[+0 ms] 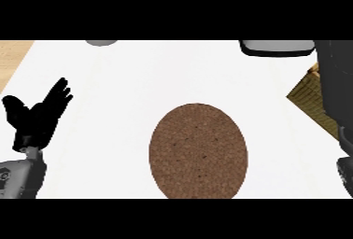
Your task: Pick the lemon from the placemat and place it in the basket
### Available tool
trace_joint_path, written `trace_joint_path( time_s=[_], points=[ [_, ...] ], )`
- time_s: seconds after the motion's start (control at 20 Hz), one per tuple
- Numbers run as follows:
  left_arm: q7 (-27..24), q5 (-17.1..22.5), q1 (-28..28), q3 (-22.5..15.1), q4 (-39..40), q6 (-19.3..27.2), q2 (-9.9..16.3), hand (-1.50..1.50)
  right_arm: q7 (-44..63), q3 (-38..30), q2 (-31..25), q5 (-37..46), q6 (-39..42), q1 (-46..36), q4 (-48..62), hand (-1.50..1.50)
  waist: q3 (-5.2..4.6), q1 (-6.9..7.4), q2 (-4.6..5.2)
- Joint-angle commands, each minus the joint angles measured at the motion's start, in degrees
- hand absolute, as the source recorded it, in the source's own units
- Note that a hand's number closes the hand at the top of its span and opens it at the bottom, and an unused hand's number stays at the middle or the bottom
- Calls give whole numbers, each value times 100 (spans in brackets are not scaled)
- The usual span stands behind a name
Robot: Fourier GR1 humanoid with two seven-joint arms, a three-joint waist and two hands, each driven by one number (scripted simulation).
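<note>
The white counter (124, 93) carries a brown oval placemat (198, 151) near the middle. At right, the basket (314, 100) shows partly behind the dark right arm (338, 93); its hand and the lemon stay hidden. The left hand (38, 116) rests unclenched at left.

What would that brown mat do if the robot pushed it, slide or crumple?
The mat lies flat with a woven look, so it is probably thin, light and floppy if lifted. On the smooth white counter, a push would likely slide it rather than tip it.
</note>
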Motion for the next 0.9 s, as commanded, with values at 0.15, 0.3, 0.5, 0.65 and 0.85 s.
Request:
trace_joint_path(
  time_s=[0.15, 0.3, 0.5, 0.65, 0.85],
  points=[
    [92, -176, 128, -150, -267, 223, -238, 0, 80, -408, -457, -107, 341, 844, -542, 150, 4, -42, -18],
    [45, -58, -11, 5, -27, 18, -107, 0, -359, -680, -811, -453, 574, 965, -712, 150, 1, -37, -5],
    [-35, 42, 286, 101, -267, -76, -104, 0, -372, -616, -676, -396, 322, 1969, -1353, 150, 2, -29, -13],
    [255, -71, 131, -39, -470, 0, -159, 0, -970, -1049, -942, -758, -168, 1957, -815, 150, 4, 21, 7],
    [342, -10, -6, 198, -380, -98, 63, 0, -1259, -1201, -988, -917, -511, 1978, -351, 150, 3, 49, 18]
  ],
)
